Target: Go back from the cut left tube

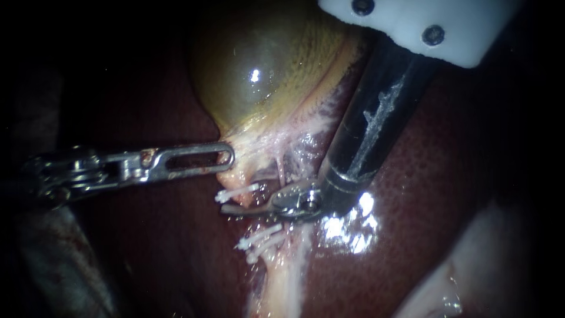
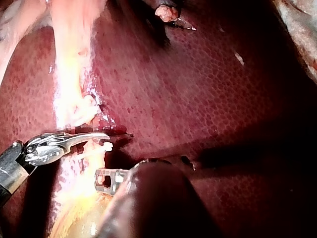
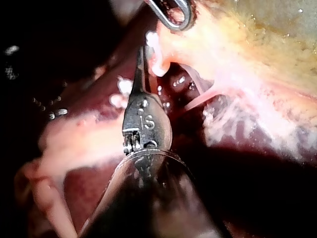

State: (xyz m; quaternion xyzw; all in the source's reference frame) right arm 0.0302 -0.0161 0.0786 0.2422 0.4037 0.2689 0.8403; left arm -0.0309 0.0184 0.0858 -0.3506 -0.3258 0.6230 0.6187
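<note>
Pointing left at the white-clipped cut left tube [image 1: 244, 197], the slim dark right instrument [image 1: 235, 209], claw pressed together, should retreat far right.

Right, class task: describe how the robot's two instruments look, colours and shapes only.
The left instrument is bare silvery metal built of jointed links. The right instrument has a glossy black, scratched shaft under a white housing with two dark screws, ending in a slim silvery claw.
</note>
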